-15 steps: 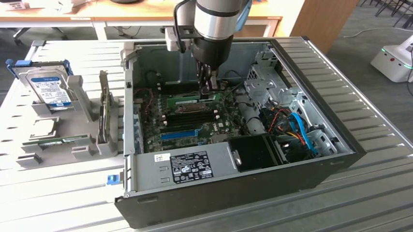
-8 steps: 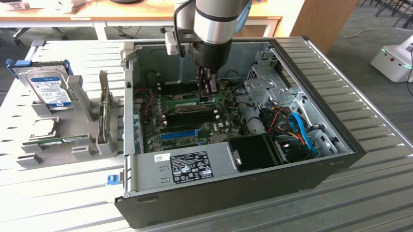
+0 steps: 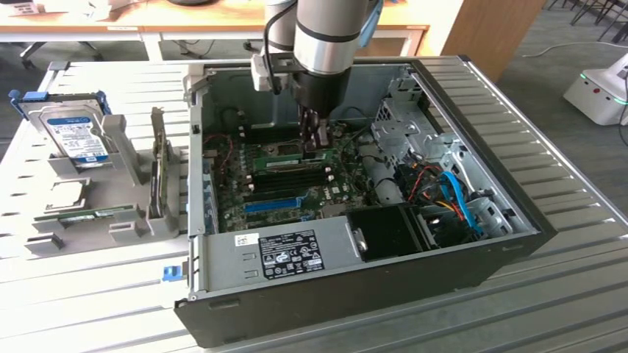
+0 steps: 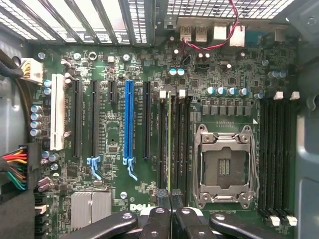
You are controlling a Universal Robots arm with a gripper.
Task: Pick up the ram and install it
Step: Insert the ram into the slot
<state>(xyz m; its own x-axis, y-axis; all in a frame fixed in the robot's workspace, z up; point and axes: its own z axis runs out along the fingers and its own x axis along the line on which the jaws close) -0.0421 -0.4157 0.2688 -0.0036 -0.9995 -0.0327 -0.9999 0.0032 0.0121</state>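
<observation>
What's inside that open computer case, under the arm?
A motherboard with an empty processor socket, a blue slot, and the ram edgewise among black memory slots beneath the shut end effector, which covers one end.

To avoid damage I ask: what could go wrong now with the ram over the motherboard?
1. The gripper is shut on the ram, which stands between empty memory slots; a small tilt may seat it unevenly.
2. The open CPU socket lies right beside; a slip could harm its contacts.
</observation>
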